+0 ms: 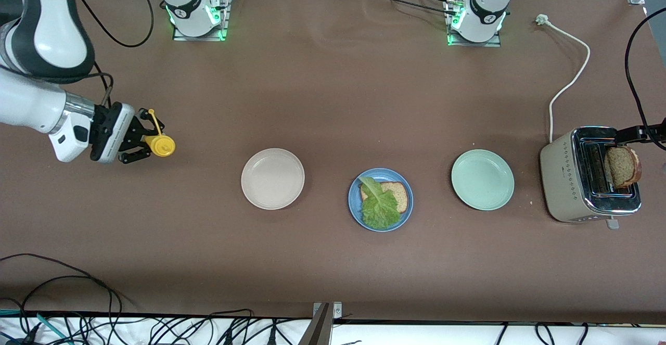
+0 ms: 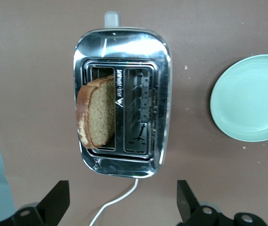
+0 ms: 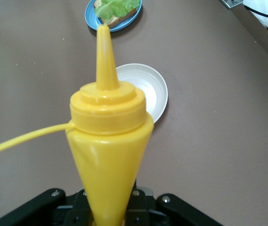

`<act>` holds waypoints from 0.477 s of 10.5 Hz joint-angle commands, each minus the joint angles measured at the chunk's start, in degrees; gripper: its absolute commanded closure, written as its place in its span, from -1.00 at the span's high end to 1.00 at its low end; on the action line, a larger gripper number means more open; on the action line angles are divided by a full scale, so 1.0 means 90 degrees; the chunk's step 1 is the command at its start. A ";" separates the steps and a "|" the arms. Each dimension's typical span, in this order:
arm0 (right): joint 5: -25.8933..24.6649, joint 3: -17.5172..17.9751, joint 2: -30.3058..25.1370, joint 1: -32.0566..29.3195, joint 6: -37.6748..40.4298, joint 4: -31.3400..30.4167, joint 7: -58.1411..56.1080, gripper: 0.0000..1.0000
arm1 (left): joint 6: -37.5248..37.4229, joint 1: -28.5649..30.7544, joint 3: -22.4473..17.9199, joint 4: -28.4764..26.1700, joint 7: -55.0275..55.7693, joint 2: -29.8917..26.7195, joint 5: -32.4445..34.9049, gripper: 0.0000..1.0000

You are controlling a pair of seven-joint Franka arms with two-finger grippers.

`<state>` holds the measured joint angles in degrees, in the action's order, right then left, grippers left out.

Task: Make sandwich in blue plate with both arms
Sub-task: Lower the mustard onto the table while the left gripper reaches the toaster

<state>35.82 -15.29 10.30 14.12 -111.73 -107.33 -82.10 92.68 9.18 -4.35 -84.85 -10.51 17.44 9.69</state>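
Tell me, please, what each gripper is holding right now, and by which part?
The right gripper is shut on the yellow squeeze bottle, gripping its lower body. The left gripper is open over the toaster, holding nothing.

Blue plate (image 1: 355, 207): lettuce (image 1: 379, 207) over bread slice (image 1: 398, 193); second slice (image 1: 622, 166) upright in toaster (image 1: 564, 181).

The toaster (image 2: 122, 101) has a mirror-bright metal top and matt beige sides. The yellow bottle (image 3: 108, 141) is smooth, glossy plastic. The blue plate (image 1: 355, 204) looks matt plastic. The bread slice (image 2: 96, 113) is coarse and grainy. The table (image 1: 333, 100) is dull brown.
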 commanded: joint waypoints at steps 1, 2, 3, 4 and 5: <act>0.1172 -0.0653 0.0494 0.0013 0.0118 -0.0204 -0.2227 -1.00 | 0.0287 0.0356 0.0044 0.0160 -0.0316 0.0405 0.0231 1.00; 0.1689 -0.0858 0.0806 -0.0026 0.0361 -0.0194 -0.2940 -1.00 | 0.0423 0.0463 0.0044 0.0160 -0.0481 0.0542 0.0232 1.00; 0.2255 -0.1044 0.1167 -0.0036 0.0663 -0.0165 -0.3711 -1.00 | 0.0628 0.0687 0.0044 0.0151 -0.0792 0.0698 0.0203 1.00; 0.2734 -0.1181 0.1480 -0.0055 0.1005 -0.0136 -0.4251 -1.00 | 0.0794 0.0805 0.0053 0.0151 -0.0863 0.0776 0.0173 1.00; 0.3174 -0.1308 0.1734 -0.0065 0.1327 -0.0116 -0.4633 -1.00 | 0.0825 0.0816 0.0053 0.0151 -0.0873 0.0855 0.0173 1.00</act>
<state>56.18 -24.65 20.72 13.71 -105.84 -109.66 -115.02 98.88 14.95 -4.44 -84.87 -16.04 23.01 10.12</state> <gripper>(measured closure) 0.881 0.000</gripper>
